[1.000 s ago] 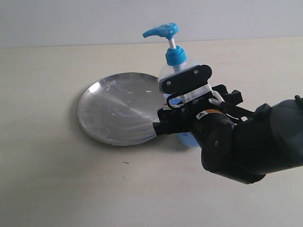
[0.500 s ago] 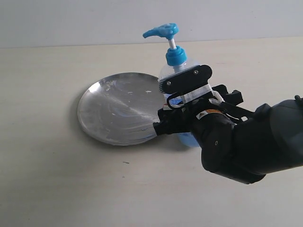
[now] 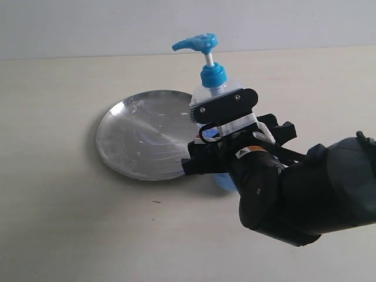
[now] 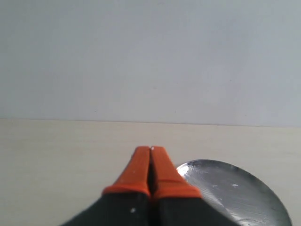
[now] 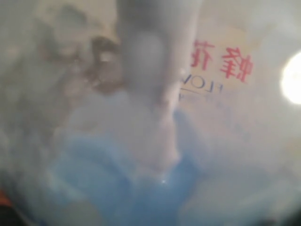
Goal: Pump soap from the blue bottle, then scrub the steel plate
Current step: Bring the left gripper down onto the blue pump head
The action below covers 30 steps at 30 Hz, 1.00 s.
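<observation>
Your right gripper point(image 3: 211, 135) — clamped around the blue bottle point(image 3: 212, 75) — has just carried it nearer the 3 o'clock rim of the steel plate point(image 3: 141, 135); pumping looks next.

The right gripper point(image 3: 209, 136) has black fingers point(image 3: 226, 107) with two silver screws point(image 3: 237, 98), a white cable point(image 3: 235, 124) and orange label point(image 3: 249, 151) behind them on a bulky black wrist point(image 3: 294, 200); the left gripper point(image 4: 150, 162) has orange tips point(image 4: 140, 172).

One blue bottle point(image 3: 212, 76), one steel plate point(image 3: 138, 138) — two hands: left hand point(image 4: 150, 157), right hand point(image 3: 191, 140)
</observation>
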Each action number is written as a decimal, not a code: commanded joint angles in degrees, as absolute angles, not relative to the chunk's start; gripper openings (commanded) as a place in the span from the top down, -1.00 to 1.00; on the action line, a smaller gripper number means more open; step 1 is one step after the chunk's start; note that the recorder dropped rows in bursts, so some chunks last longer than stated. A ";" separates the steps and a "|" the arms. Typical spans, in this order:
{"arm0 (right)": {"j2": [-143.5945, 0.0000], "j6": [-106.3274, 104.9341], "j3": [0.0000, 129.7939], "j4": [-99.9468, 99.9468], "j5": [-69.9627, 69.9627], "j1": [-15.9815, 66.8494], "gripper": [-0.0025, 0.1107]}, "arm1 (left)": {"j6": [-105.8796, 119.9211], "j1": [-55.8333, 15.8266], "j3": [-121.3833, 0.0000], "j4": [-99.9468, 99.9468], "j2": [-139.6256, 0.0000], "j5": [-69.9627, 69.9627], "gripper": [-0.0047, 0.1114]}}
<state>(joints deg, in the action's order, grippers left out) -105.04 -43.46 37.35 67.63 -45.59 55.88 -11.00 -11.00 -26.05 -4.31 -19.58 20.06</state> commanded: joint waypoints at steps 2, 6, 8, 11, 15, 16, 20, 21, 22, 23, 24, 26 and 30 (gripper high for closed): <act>-104.87 -43.89 37.78 67.74 -49.64 55.96 0.96 | -11.14 -11.46 -26.36 -4.46 -19.80 19.40 0.92; -104.87 -43.75 37.78 67.88 -49.64 55.96 0.96 | -11.14 -11.46 -26.36 -4.46 -19.80 19.15 0.92; -104.87 -43.72 37.78 67.88 -49.64 55.96 0.96 | -11.14 -11.46 -26.36 -4.46 -19.80 18.90 0.92; -104.87 -43.75 37.78 67.44 -49.64 55.96 0.96 | -11.42 -11.46 -26.36 -3.40 -20.33 18.09 0.92; -104.87 -43.47 37.78 67.06 -49.48 55.96 0.96 | -10.73 -11.46 -26.36 1.08 -24.17 17.27 0.92; -104.87 -43.47 37.78 67.06 -49.48 55.96 0.96 | -10.04 -11.46 -26.40 2.57 -25.78 17.27 0.92; -104.87 -43.47 37.78 67.06 -49.48 55.96 0.96 | -0.39 -11.46 -28.76 12.01 -33.92 19.89 0.92; -104.87 -43.47 37.78 67.06 -49.48 55.96 0.96 | 3.16 -11.46 -29.81 15.76 -35.95 21.67 0.92; -104.87 -43.47 37.78 67.06 -49.48 55.96 0.96 | 7.87 -11.46 -31.33 19.87 -38.66 23.85 0.92; -104.87 -43.47 37.78 67.06 -49.48 55.96 0.96 | 12.63 -11.46 -33.05 23.91 -41.49 26.24 0.92; -104.87 -43.47 37.78 67.06 -49.48 55.96 0.96 | 16.10 -11.46 -34.93 26.94 -44.34 28.20 0.92; -104.87 -43.47 37.78 67.06 -49.48 55.96 0.96 | 22.25 -11.46 -38.98 32.77 -50.05 32.71 0.92; -104.87 -43.47 37.78 67.06 -49.48 55.96 0.96 | 26.49 -11.46 -46.36 39.62 -58.72 38.18 0.92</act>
